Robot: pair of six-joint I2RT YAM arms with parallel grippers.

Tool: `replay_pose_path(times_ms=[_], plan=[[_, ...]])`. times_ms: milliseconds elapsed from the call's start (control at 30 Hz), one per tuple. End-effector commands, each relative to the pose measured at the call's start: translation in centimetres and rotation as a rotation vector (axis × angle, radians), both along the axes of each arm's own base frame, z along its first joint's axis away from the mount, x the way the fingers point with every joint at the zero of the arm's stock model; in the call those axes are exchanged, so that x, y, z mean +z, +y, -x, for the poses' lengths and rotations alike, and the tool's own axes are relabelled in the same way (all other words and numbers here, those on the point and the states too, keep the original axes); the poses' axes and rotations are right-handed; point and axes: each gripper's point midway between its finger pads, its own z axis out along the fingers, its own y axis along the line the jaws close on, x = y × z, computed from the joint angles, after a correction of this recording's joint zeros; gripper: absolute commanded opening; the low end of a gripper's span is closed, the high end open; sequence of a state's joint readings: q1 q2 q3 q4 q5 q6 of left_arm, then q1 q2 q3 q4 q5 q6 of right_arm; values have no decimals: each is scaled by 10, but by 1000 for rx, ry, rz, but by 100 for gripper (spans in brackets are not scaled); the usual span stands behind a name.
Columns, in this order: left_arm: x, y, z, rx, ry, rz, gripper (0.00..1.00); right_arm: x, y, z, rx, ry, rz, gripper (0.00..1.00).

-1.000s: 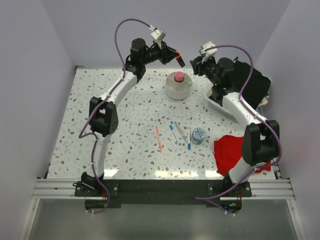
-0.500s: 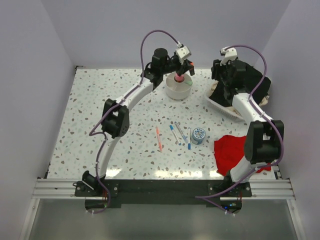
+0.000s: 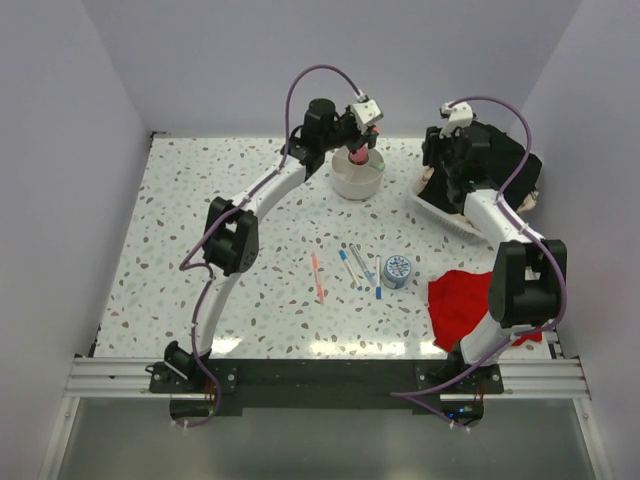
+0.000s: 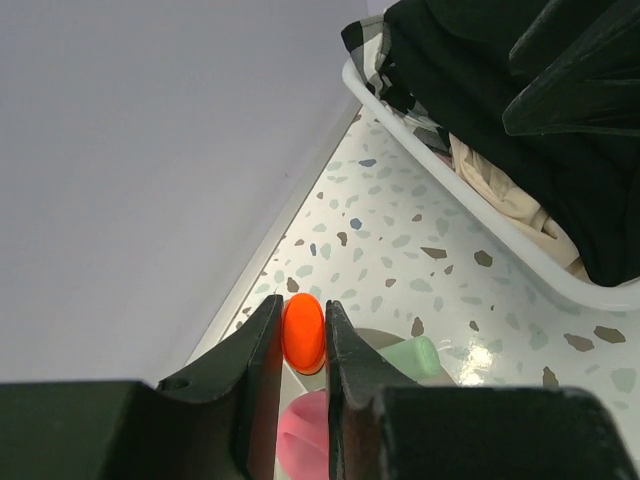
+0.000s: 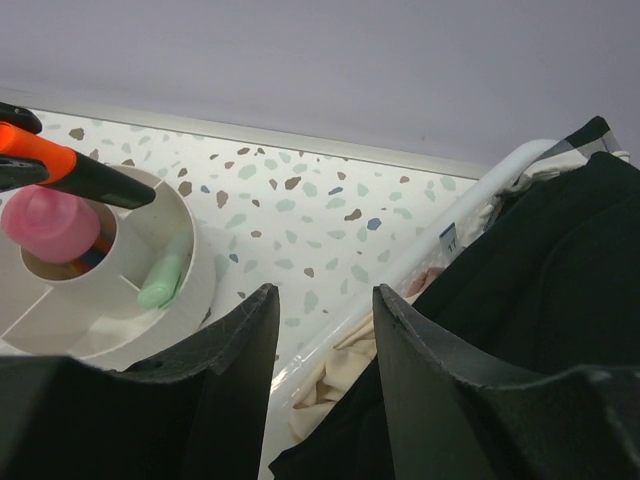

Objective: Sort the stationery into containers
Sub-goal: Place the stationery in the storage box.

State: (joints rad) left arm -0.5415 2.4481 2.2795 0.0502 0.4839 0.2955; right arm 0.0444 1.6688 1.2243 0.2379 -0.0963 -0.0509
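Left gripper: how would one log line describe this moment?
left gripper: shut on orange-and-black highlighter | position: over round white divided bowl | right gripper: open, at white plastic basket

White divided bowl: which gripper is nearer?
Left. The left gripper hangs directly over the bowl, clamping the orange highlighter; the right gripper sits off to its right, above the basket.

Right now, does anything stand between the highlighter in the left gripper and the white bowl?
Nothing visible blocks it. The highlighter, shut in the left gripper, hangs with its tip over the bowl. The pink-capped stick stands in the centre compartment close by; a green pen lies in an outer one.
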Motion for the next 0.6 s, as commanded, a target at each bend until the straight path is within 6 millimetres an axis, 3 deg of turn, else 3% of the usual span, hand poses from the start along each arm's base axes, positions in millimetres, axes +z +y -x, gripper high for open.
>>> replay_pose_path(times_ms=[0,300,333,367,433,567], plan=[[-10,1,-5,2,-23,-22,0,6,-2,-6,-6,-24,-15,46],[-29,-2,-5,-2,4,-37,0,0,0,-12,1,-11,-21,46],[-31,-2,-5,3,7,-39,4,0,1,-12,2,-11,-21,46],[-32,-1,-6,6,8,-40,15,-1,0,-12,1,-9,-21,46],[-30,0,-7,15,1,-36,29,-2,0,-12,1,-8,-19,46],[-20,0,-6,18,-20,-25,43,-1,0,-13,0,-9,-18,46]])
